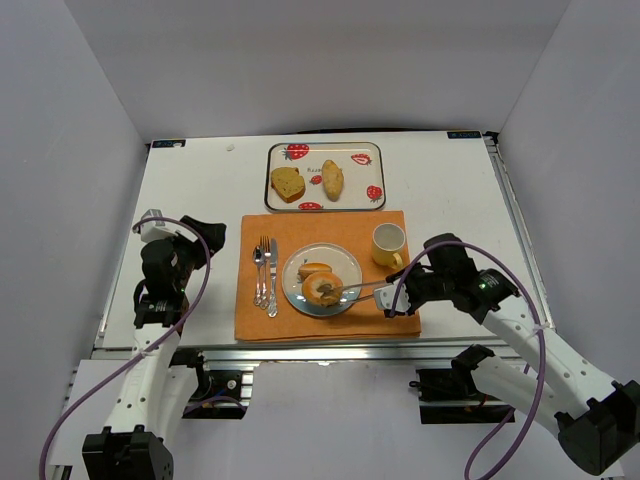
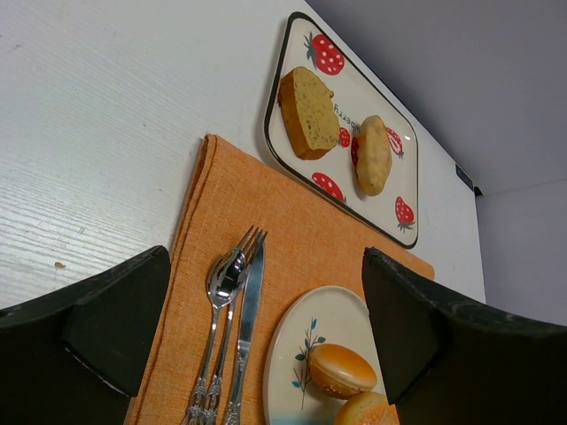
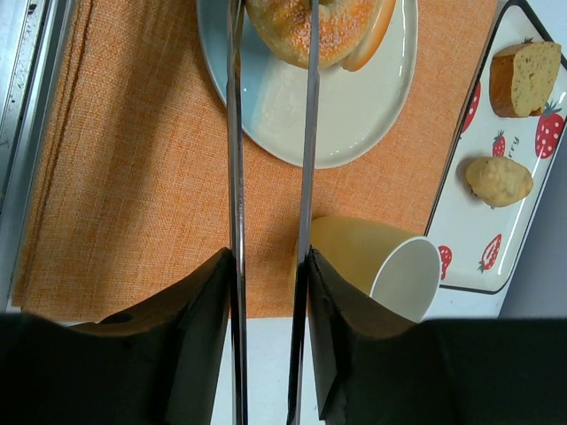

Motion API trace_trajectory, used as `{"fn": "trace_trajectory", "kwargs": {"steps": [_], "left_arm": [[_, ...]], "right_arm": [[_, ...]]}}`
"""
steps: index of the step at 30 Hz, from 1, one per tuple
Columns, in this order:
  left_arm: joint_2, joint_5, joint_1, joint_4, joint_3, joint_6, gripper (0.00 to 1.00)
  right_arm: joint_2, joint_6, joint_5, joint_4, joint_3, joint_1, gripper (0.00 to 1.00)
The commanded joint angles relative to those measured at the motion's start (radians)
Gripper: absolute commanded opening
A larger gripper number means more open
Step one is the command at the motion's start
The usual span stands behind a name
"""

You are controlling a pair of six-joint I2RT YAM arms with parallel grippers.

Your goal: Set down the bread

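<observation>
A sugar-dusted ring of bread (image 1: 322,289) lies on the pale plate (image 1: 345,262) in the middle of the orange mat, beside a small glazed bun (image 1: 314,268). My right gripper (image 1: 392,297) is shut on metal tongs (image 1: 365,291). In the right wrist view the two tong arms (image 3: 235,133) run from between my right gripper's (image 3: 270,266) fingers to the outer edge and the middle of the ring bread (image 3: 306,27) on the plate (image 3: 328,106). My left gripper (image 1: 212,240) stands open and empty left of the mat. Between the left gripper's (image 2: 266,266) jaws the bun (image 2: 341,370) shows.
A strawberry-print tray (image 1: 370,195) at the back holds a bread slice (image 1: 287,184) and an oval roll (image 1: 332,180). A yellow cup (image 1: 388,243) stands right of the plate, close to the tongs. A spoon, fork and knife (image 1: 265,275) lie left of the plate.
</observation>
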Motion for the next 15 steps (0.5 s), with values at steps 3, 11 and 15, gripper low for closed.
{"fn": "trace_trajectory", "kwargs": {"steps": [3,11,15], "left_arm": [[-0.022,0.001,-0.005,-0.015,-0.005,-0.006,0.98],[-0.026,0.001,-0.006,-0.021,-0.008,-0.005,0.98],[-0.028,0.001,-0.006,-0.021,-0.011,-0.005,0.98]], "right_arm": [[-0.018,-0.026,-0.006,0.026,-0.019,0.004,0.44],[-0.027,-0.036,-0.01,0.002,-0.018,0.003,0.45],[-0.032,-0.039,-0.01,-0.014,-0.021,0.004,0.45]]}}
